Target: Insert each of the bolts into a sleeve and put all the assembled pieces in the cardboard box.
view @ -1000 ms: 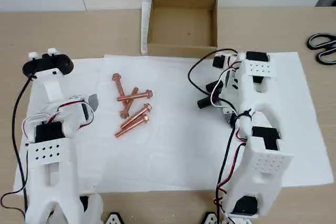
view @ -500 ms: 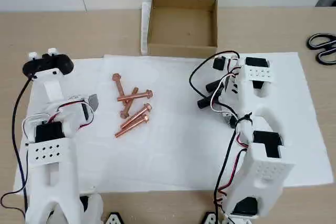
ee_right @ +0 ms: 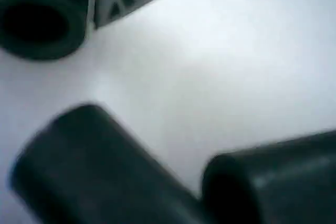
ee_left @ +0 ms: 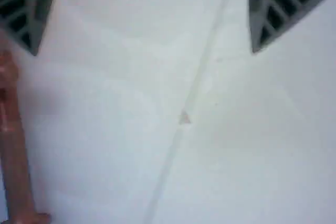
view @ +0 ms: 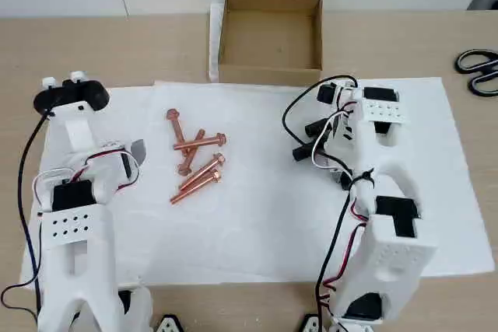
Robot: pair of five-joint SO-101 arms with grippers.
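Bolts (view: 194, 157) lie loose in a pile on the paper (view: 257, 207), none sleeved yet, and the box (view: 226, 36) sits beyond it, so I'd call this the very first step. Left gripper (ee_left: 152, 9) sits just beside the pile, jaws spread wide, holding nothing. Right gripper (view: 327, 134) hangs over the black sleeves (view: 305, 153); can't tell how its jaws stand. Next move probably: clamp one sleeve, grab one bolt, line them up. Compared to a second ago, the right arm has shifted slightly; left arm and bolts haven't budged.
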